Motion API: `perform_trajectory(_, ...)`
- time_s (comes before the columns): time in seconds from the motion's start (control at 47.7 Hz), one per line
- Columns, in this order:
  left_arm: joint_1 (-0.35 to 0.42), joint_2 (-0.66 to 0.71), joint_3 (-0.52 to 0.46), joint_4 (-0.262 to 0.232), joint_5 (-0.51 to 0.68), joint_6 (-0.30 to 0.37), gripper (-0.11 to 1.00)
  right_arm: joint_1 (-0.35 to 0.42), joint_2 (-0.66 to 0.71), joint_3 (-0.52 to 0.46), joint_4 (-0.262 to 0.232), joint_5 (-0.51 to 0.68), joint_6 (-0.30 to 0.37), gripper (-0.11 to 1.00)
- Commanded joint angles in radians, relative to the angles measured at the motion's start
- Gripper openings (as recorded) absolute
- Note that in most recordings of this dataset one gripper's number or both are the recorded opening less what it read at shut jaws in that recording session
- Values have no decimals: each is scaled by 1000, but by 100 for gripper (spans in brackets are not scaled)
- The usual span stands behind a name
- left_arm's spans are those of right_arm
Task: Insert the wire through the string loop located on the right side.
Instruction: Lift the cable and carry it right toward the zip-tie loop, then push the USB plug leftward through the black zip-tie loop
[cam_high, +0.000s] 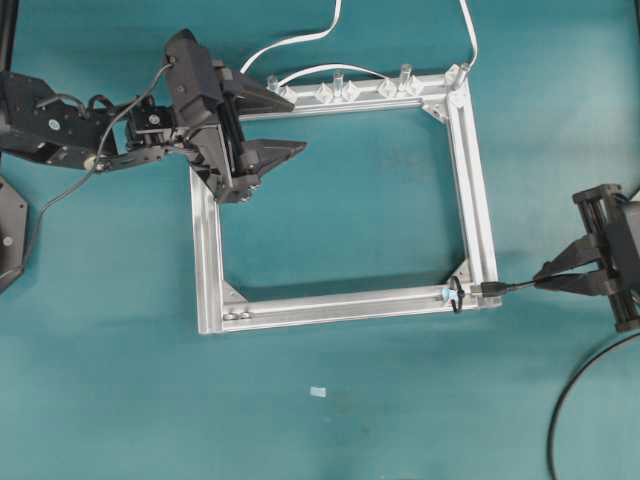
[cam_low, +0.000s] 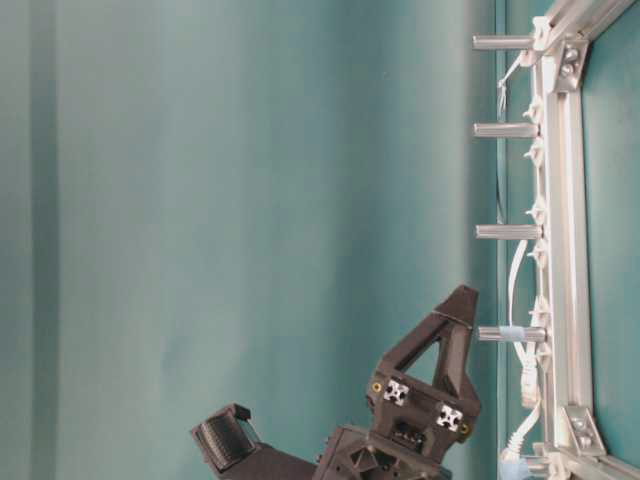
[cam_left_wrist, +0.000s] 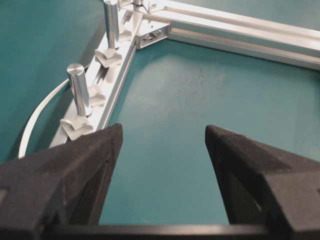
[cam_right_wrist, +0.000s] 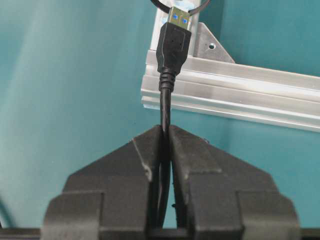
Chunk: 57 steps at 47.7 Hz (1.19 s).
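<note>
My right gripper (cam_right_wrist: 165, 150) fills the bottom of its wrist view, its jaws clamped together on the wire (cam_right_wrist: 165, 107), which runs straight out from between them. My left gripper (cam_left_wrist: 162, 150) is just as close to its own camera, jaws spread wide apart with nothing between them, hovering over the teal tabletop (cam_high: 330, 420) inside the top-left corner of the frame.

The aluminium frame (cam_high: 470, 180) lies flat on the tabletop as an open rectangle. Upright metal posts (cam_left_wrist: 79, 87) and clear plastic clips (cam_high: 328, 93) line its far bar, and a white flat cable (cam_high: 300, 40) arcs away behind them.

The wire's black plug (cam_right_wrist: 173, 42) sits over the frame's bottom-right corner, its metal tip with blue inside pointing into the frame. From overhead, the plug is just to the right of the string loop (cam_high: 455, 294), which stands around the near bar beside that corner, a small blue mark at its tie. In the wrist view a dark curve sits at the plug's tip; I cannot tell whether the tip has entered the loop.
</note>
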Motion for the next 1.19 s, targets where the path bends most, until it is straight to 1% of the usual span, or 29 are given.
perform_trajectory(0.0, -2, -20, -15, 3, -5, -8, 72, -2, 5, -20, 0, -8, 0, 7)
perform_trajectory(0.817, -3, -20, -15, 3, -5, -8, 72, -2, 8, -31, -2, -8, 0, 7)
perform_trajectory(1.027, -3, -20, -15, 3, -5, -8, 72, -2, 29, -46, 0, -8, 0, 7)
perform_trajectory(1.173, -2, -20, -15, 3, -5, -8, 72, -2, 69, -64, -2, -25, 0, 7)
